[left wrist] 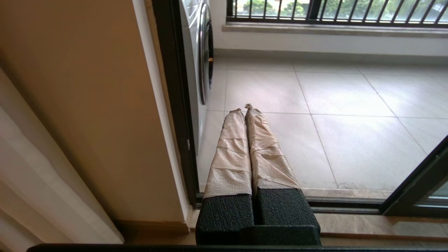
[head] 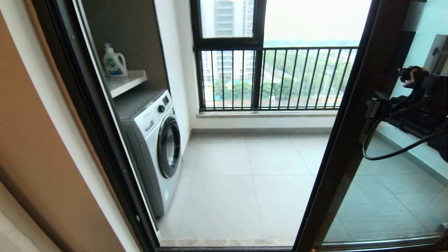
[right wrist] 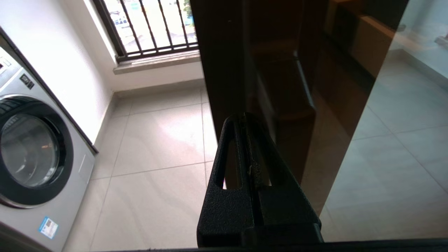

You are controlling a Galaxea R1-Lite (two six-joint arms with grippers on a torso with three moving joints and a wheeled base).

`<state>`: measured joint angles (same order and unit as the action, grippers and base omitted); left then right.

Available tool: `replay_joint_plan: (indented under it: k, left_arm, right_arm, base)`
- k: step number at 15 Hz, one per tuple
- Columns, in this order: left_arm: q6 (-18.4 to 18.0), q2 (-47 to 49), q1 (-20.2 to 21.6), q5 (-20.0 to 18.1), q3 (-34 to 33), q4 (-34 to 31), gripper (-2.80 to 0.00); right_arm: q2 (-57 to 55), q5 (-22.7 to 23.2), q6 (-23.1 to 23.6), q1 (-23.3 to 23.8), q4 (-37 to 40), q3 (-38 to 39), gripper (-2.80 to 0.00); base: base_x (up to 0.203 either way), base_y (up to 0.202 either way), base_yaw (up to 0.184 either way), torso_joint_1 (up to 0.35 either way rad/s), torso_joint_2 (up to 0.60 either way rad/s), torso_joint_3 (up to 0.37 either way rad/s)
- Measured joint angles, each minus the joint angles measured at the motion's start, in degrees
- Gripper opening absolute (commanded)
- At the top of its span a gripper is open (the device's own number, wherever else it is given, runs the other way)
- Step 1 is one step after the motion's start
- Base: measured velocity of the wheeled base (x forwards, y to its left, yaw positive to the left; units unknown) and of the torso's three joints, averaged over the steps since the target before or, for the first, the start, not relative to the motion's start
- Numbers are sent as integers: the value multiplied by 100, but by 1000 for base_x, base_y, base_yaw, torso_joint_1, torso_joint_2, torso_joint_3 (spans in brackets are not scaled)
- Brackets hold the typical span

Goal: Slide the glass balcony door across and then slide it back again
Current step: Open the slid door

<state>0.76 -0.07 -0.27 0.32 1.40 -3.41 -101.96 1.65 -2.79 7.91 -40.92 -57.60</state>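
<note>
The glass balcony door (head: 385, 196) stands at the right of the doorway. Its dark brown upright (head: 350, 122) slants across the head view, and the opening to its left is wide. My right gripper (head: 370, 105) is at mid height by that upright, on its glass side. In the right wrist view the right gripper (right wrist: 245, 118) is shut and empty, its tips up against the dark upright (right wrist: 224, 70); a dark bar shape (right wrist: 294, 87) lies just beyond. My left gripper (left wrist: 245, 108), with tape-wrapped fingers, is shut and empty, low near the left jamb (left wrist: 175, 105) and pointing at the balcony floor.
A washing machine (head: 157, 147) stands inside the balcony on the left, under a shelf holding a detergent bottle (head: 113, 61). The outer window with black railing bars (head: 280, 77) closes the far side. The floor track (left wrist: 350, 204) runs along the threshold. A pale curtain (left wrist: 35, 196) hangs indoors at the left.
</note>
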Motion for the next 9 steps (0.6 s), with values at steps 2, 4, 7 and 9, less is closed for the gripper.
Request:
replay_joint_plan:
  k: [2,4,7,9]
  left_arm:
    - [1,0,0,-2,0,0,-280]
    - [-2,0,0,-1,0,-1,-280]
    - [-1,0,0,1,0,0,-280]
    - [1,0,0,-2,0,0,-280]
  right_arm:
    - [-2,12,5,92,1,7,-280]
    - [-5,55,8,185,0,20,-280]
    - [-11,72,8,278,0,27,-280]
    - [-10,78,8,305,0,30,-280]
  base:
    - [0,0,0,0,0,0]
    - [0,0,0,0,0,0]
    - [0,0,0,0,0,0]
    - [0,0,0,0,0,0]
